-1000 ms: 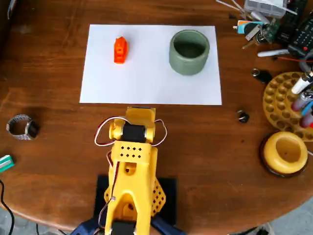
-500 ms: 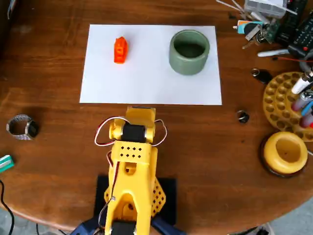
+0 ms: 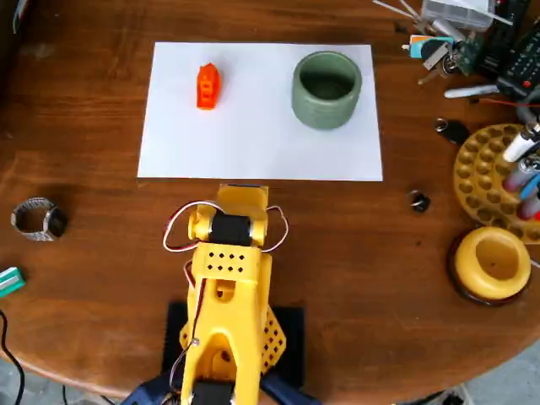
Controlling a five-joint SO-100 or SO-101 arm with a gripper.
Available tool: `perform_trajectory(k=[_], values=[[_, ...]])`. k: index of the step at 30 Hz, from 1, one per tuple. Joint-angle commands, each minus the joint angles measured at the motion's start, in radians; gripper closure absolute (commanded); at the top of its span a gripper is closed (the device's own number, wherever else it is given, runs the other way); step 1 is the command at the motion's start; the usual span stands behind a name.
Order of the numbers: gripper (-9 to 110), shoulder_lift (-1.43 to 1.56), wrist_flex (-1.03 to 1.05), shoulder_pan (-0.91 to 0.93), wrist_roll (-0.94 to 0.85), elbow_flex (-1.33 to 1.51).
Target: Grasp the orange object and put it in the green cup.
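Overhead view: orange object (image 3: 207,86) and green cup (image 3: 326,89) well apart on white paper (image 3: 253,143), claw (image 3: 243,192) state unclear.

Overhead view. White sheet (image 3: 253,139) found bare between orange object (image 3: 207,86) and green cup (image 3: 326,89), which are set well apart; open passage is left there. Right table edge is crowded by yellow pen holder (image 3: 494,173), yellow bowl (image 3: 494,261), tool clutter (image 3: 472,42). Wristwatch (image 3: 38,219) lies at left.

white paper sheet (image 3: 253,139) on wooden table (image 3: 371,245), wristwatch (image 3: 38,219), yellow round holder (image 3: 494,263), perforated yellow pen rack (image 3: 494,173)
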Motion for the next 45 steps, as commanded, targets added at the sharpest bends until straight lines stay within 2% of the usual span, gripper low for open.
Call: perform_trajectory(k=[1,7,11,19,22,24,32,39,45], values=[[101,0.002,0.005,-0.002,-0.003,-0.005],[101,0.002,-0.074,-0.005,0.052,-0.005],[94,0.002,-0.15,-0.009,0.374,-0.005],[99,0.002,-0.339,-0.121,0.908,-0.005],[99,0.0,-0.433,-0.161,1.167,-0.005],[99,-0.029,-0.509,-0.186,1.247,-0.005],[100,-0.391,-0.957,-0.232,1.417,-0.005],[99,-0.693,-1.27,-0.225,1.427,-0.02],[99,-1.048,-1.427,-0.232,1.44,-0.169]])
